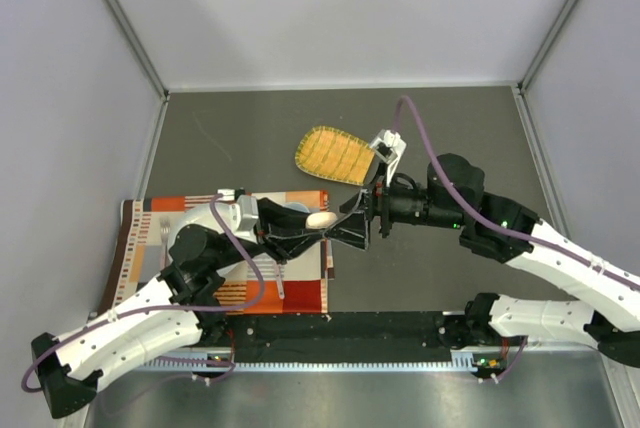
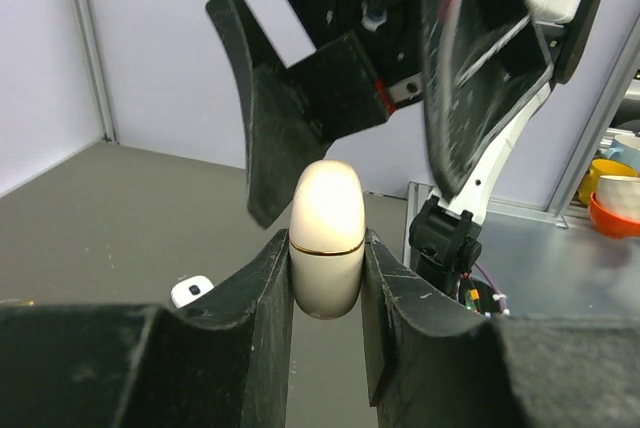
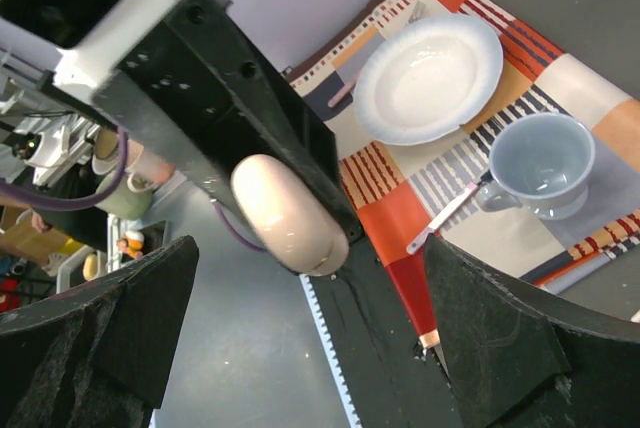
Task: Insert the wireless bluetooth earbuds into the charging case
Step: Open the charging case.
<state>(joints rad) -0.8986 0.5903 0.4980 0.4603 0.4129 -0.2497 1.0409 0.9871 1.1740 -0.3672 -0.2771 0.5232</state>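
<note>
The left end effector [image 2: 325, 278] is gripping the closed cream case [image 2: 326, 238] tight between its fingers, holding it raised over the placemat's [image 1: 300, 293] right edge, near the counter's [image 1: 250, 138] middle. The right end effector [image 1: 350, 218] is standing wide open with nothing in it, its fingers spread on either side of the case's top without touching. On the placemat, a white plate [image 3: 430, 78] and a blue cup [image 3: 540, 163] are sitting side by side. Behind them a yellow mat [image 1: 335, 155] is lying. A white earbud is showing on the counter.
</note>
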